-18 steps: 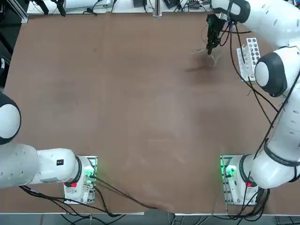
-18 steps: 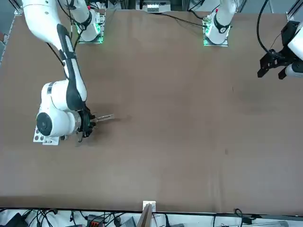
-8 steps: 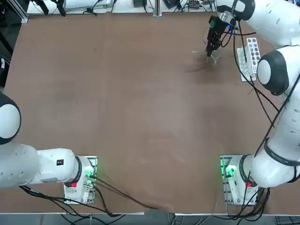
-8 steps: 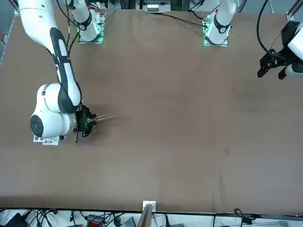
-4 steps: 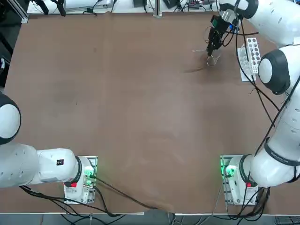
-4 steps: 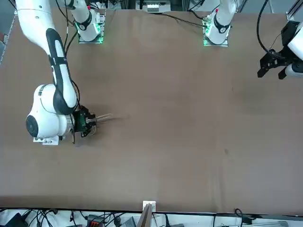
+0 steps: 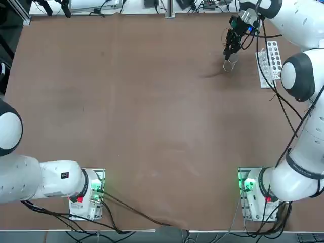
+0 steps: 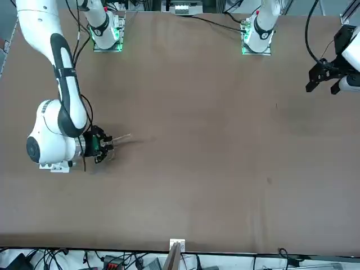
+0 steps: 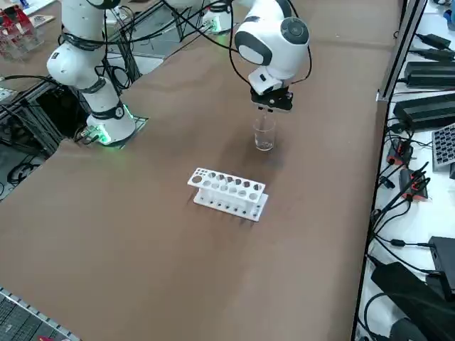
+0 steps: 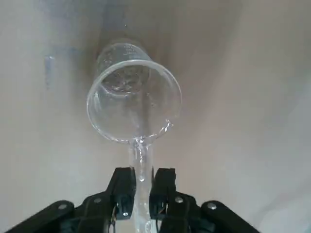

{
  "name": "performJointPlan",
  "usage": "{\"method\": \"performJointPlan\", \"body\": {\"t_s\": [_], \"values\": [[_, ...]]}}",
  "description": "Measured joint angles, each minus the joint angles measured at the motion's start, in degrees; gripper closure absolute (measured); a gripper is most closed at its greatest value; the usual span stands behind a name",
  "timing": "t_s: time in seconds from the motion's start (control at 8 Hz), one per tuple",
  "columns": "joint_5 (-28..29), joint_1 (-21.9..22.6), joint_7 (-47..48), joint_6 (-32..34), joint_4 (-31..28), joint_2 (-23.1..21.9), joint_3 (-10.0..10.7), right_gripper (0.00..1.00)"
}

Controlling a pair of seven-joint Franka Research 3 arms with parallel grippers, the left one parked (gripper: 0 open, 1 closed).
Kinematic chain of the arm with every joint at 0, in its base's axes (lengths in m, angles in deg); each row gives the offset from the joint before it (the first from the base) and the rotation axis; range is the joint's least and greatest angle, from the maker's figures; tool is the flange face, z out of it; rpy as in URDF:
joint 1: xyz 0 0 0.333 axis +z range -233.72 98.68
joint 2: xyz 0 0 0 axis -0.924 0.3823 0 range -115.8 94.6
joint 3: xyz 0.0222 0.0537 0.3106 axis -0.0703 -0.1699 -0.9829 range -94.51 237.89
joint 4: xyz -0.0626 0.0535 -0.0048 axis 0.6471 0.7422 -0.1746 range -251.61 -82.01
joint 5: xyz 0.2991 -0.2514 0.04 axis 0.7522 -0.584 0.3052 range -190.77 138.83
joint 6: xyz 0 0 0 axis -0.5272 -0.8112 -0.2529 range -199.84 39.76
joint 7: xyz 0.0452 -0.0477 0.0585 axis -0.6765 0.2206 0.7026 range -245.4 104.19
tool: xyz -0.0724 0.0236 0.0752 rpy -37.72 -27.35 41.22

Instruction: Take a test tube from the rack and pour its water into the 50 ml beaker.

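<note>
A plain brown table top [image 7: 152,111] is shown, and on it a white rack [image 9: 229,193] patterned with two rows of round holes. The 50 ml beaker [image 10: 133,103] and the test tube [image 10: 140,179] are seen as clear and colourless, faint markings apparently printed on the beaker's wall. Black fingers [image 10: 164,182] are borne by the right gripper [image 10: 142,183], on a white arm [image 9: 274,35].

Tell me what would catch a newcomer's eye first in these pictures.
Probably the right gripper, its fingers shut on the test tube, tipping the tube's mouth over the rim of the 50 ml beaker near the table's far right corner. Next, the white rack standing just beside the beaker.
</note>
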Motion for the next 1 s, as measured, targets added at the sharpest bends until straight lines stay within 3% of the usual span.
{"method": "performJointPlan", "body": {"t_s": [0.75,1.0], "values": [[0.0,-0.3,-0.1,0.0,0.0,-0.1,0.0,0.79],[-3.6,0.9,3.0,-0.1,0.4,-0.3,0.0,0.79]]}}
